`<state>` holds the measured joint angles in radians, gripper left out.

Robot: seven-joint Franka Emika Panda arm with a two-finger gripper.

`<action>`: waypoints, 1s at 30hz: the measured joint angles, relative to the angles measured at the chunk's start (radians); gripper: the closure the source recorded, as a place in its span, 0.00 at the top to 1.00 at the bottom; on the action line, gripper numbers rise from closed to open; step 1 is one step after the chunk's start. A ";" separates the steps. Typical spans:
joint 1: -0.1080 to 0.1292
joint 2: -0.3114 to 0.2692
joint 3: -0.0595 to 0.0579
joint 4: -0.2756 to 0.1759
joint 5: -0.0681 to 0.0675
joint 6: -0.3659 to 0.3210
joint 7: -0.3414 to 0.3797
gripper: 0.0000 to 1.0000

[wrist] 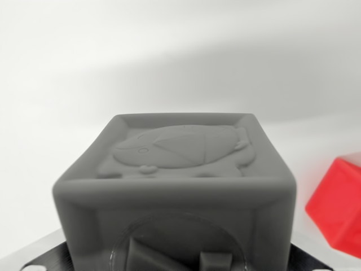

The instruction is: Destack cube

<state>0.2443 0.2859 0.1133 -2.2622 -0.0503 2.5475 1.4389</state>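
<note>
The grey cube (177,192) fills the lower centre of the frame, seemingly clamped in jaws largely hidden beneath it, so carry it level and set it on the white tabletop (113,62) clear of the red cube (338,206) at right.

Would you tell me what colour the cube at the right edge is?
Red cube, seen in the wrist view.

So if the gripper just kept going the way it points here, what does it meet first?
Probably the grey cube, which fills the centre of the wrist view very close up. The red cube sits off to the wrist view's right, out of that line. The fingers themselves are not clearly visible.
</note>
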 joint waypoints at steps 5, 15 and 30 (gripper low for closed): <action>0.009 0.024 0.000 0.028 -0.004 -0.002 -0.009 0.00; 0.028 0.077 0.000 0.089 -0.014 -0.012 -0.029 0.00; 0.052 0.145 0.000 0.173 -0.024 -0.029 -0.057 0.00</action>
<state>0.2959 0.4313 0.1135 -2.0890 -0.0739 2.5189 1.3819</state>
